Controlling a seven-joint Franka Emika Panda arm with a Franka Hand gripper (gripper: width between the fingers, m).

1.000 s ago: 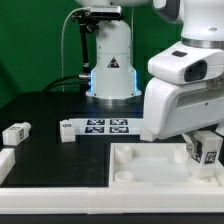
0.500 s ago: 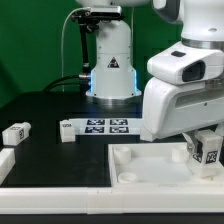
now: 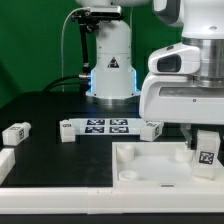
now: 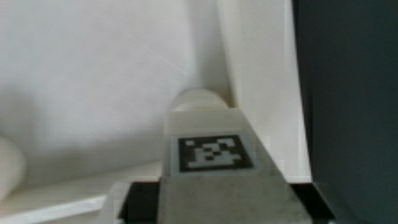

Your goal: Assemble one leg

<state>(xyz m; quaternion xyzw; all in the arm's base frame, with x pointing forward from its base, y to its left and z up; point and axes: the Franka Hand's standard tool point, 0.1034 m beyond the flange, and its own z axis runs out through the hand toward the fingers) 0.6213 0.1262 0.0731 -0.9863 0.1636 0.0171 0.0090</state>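
In the exterior view my gripper [image 3: 204, 142] is shut on the leg [image 3: 207, 153], a small white block with a black-and-white tag. It holds the leg upright at the right corner of the large white square piece [image 3: 150, 168]. In the wrist view the leg [image 4: 215, 150] fills the middle, tag facing the camera, between my dark fingers [image 4: 150, 201]. Its far end lies close to the raised rim of the square piece [image 4: 89, 90]. I cannot tell whether the leg's end touches the piece.
The marker board [image 3: 100, 126] lies behind the square piece. Another small white tagged block [image 3: 152, 128] lies at its right end. Two more [image 3: 15, 132] [image 3: 4, 160] lie at the exterior view's left. A white robot base [image 3: 110, 60] stands at the back.
The arm's white body has turned, uncovering the block at the marker board's right end. The held leg stays at the square piece's right corner.
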